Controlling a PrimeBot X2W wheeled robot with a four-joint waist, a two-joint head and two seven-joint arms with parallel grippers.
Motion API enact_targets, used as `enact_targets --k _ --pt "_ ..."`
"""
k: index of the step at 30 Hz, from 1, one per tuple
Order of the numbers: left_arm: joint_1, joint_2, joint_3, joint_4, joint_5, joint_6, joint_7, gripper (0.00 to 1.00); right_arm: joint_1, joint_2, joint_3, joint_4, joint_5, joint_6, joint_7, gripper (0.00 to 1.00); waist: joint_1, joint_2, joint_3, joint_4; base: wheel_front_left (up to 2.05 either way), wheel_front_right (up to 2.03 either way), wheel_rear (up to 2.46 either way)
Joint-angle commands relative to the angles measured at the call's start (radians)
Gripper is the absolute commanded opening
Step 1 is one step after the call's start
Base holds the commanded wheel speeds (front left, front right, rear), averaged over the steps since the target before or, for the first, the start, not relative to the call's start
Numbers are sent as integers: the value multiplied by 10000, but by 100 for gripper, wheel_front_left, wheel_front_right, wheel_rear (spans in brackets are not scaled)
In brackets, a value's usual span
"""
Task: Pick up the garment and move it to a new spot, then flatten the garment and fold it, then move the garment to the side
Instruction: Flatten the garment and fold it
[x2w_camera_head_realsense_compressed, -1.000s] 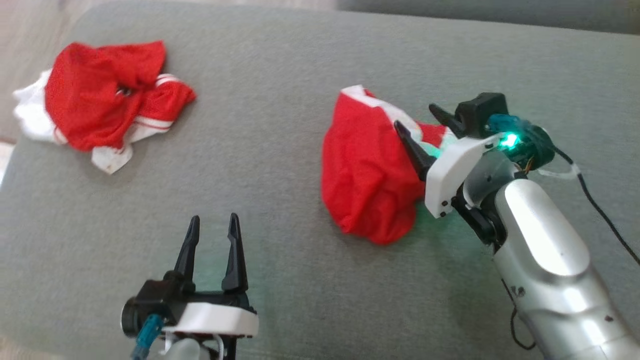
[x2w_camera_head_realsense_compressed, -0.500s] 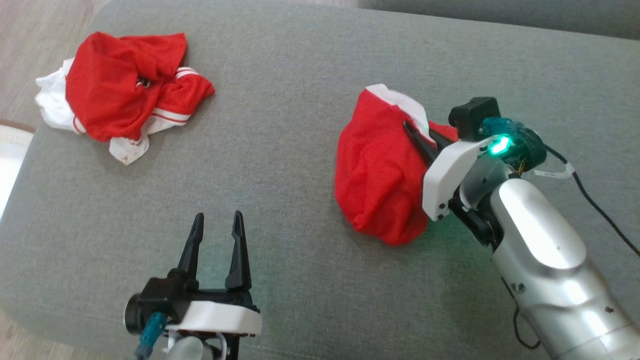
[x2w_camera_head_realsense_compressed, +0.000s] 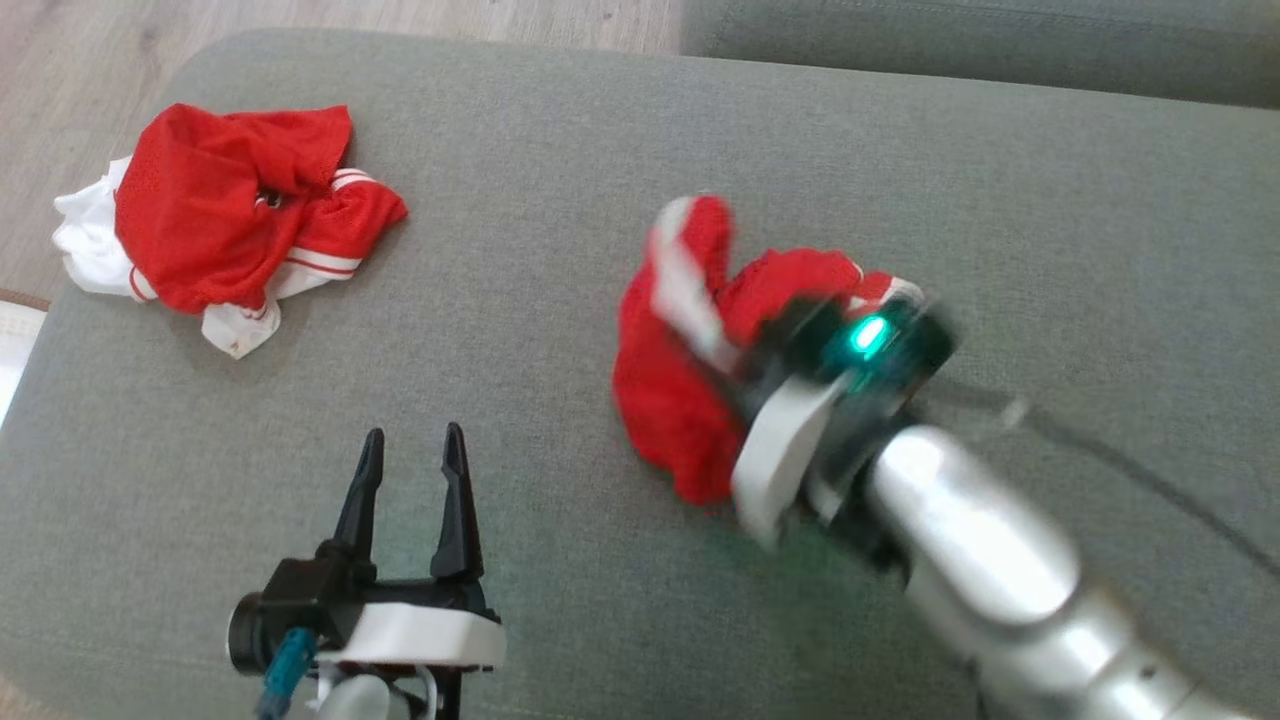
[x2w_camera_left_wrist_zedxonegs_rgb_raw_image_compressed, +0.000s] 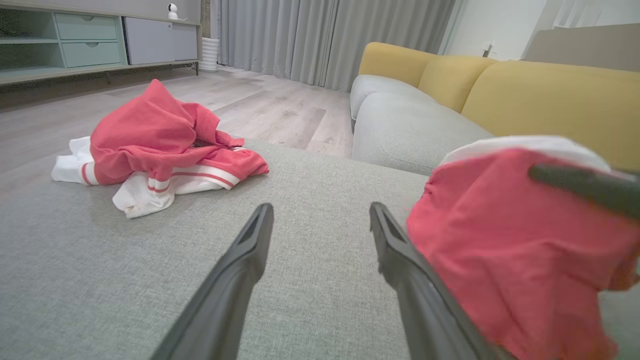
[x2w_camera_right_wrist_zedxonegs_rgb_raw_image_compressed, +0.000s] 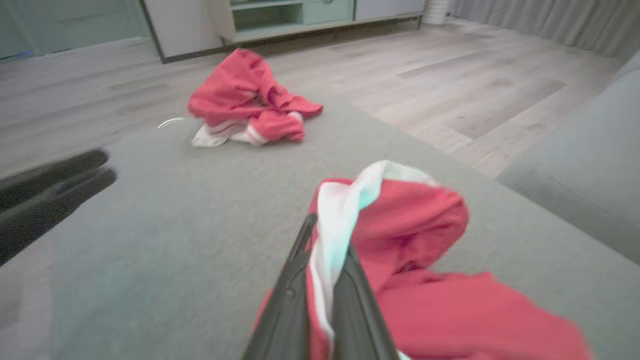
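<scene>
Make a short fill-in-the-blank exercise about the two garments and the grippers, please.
1. The right gripper is shut on the ____ trim of the near garment.
2. The left gripper is ____ and holds nothing.
3. The far garment lies crumpled at the robot's ____ end of the cushion.
Missing words: white; open; left.

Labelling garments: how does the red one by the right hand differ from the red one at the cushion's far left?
The near garment is pinched by its white band in the shut right hand; the far garment lies untouched. The near garment shows mostly red; the far garment shows white panels and stripes. Both are crumpled on the grey cushion.
</scene>
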Motion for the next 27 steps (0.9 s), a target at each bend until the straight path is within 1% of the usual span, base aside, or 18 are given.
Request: enact_targets --k 1,3,6,9,12,13,14,15,21,23,27 --pt "-69 72 449 -393 111 -7 -97 100 248 257 614 -378 115 -7 43 0 1 0 -32 -20 0 0 0" --pt "-52 104 536 -436 122 9 -97 100 508 318 1214 -336 223 -7 53 0 1 0 -55 -23 0 0 0" --pt "-48 132 628 -485 129 8 -97 100 743 380 1839 -80 147 -7 -96 0 1 0 -61 -19 0 0 0" --pt "-29 137 675 -512 147 6 -97 100 939 510 2227 316 25 -7 -310 0 1 0 -56 -28 0 0 0" --pt "-7 126 669 -531 164 5 -97 100 1106 676 2320 680 -83 -7 -659 0 1 0 -36 -55 0 0 0" --pt "-3 121 658 -531 163 -2 -97 100 1159 732 2312 779 -107 -7 -800 12 1 0 -32 -72 0 0 0" --pt "0 115 644 -528 163 -7 -97 100 1204 784 2275 861 -132 -7 -960 40 1 0 -27 -95 0 0 0" --pt "1 110 627 -524 165 -9 -97 100 1248 829 2247 931 -145 -7 -1104 100 1 0 -24 -119 0 0 0" --pt "4 80 518 -450 178 -34 -97 100 1430 967 1665 1045 -309 -7 -1947 100 1 0 -100 -356 0 0 0" --pt "7 76 494 -437 186 -35 -97 100 1492 977 1539 1003 -336 -7 -2051 100 1 0 -125 -393 0 0 0" --pt "27 70 469 -391 199 -42 -97 100 2042 1006 298 525 -502 -7 -2537 100 1 0 -278 -572 0 0 0"
